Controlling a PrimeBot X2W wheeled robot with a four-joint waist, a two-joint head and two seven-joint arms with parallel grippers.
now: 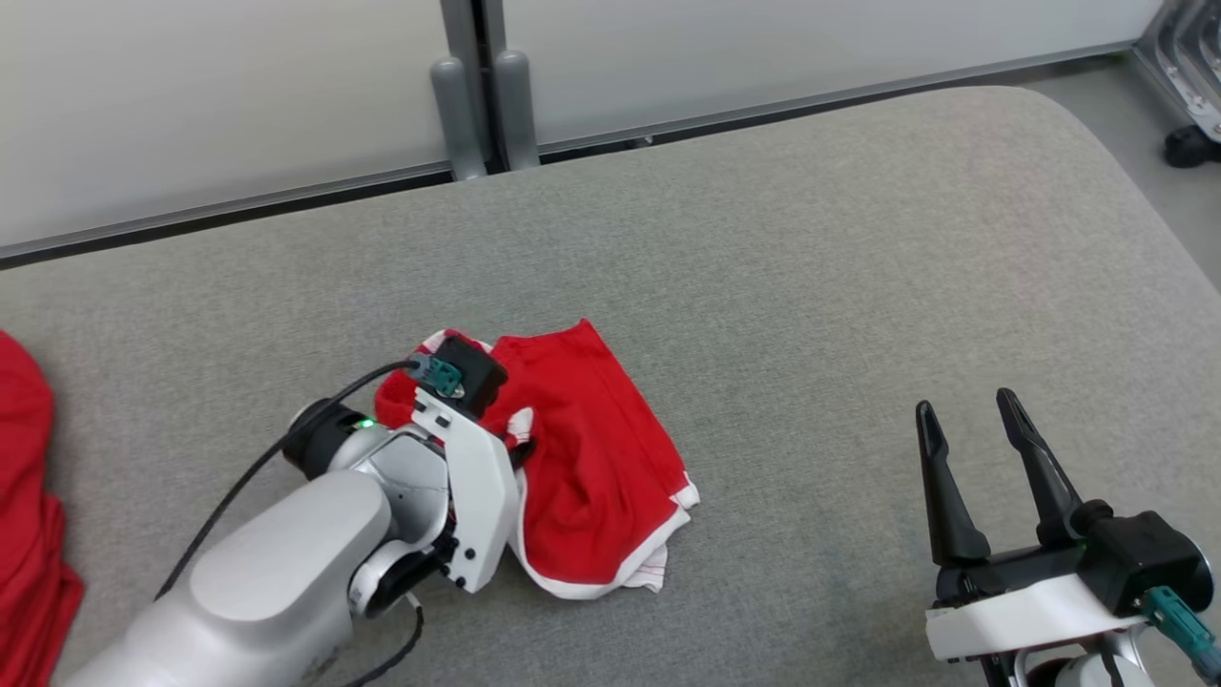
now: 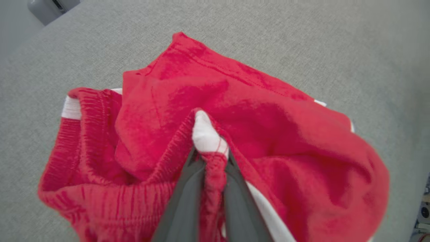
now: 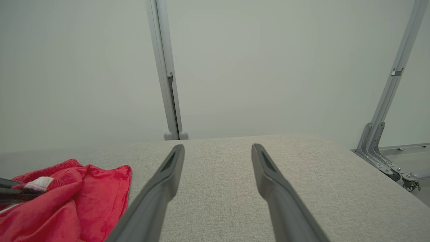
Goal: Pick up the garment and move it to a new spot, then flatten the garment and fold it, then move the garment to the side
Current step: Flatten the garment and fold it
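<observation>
A crumpled red garment (image 1: 591, 458) with white trim lies left of centre on the grey padded table (image 1: 811, 267). My left gripper (image 1: 520, 444) reaches down onto its left part, with the wrist covering the fingers in the head view. In the left wrist view, the two dark fingers (image 2: 188, 188) of my left gripper (image 2: 211, 156) pinch a ridge of the garment (image 2: 268, 134) at the ribbed waistband, beside a white patch. My right gripper (image 1: 966, 405) stands open at the lower right, well clear of the cloth. In the right wrist view the gripper (image 3: 217, 148) holds nothing, and the garment (image 3: 84, 191) lies to its left.
Another red cloth (image 1: 29, 506) lies at the table's left edge. Pale wall panels with grey posts (image 1: 482, 105) run along the far side. The table's rounded right edge drops to the floor, where a metal frame (image 1: 1192, 76) stands on a caster.
</observation>
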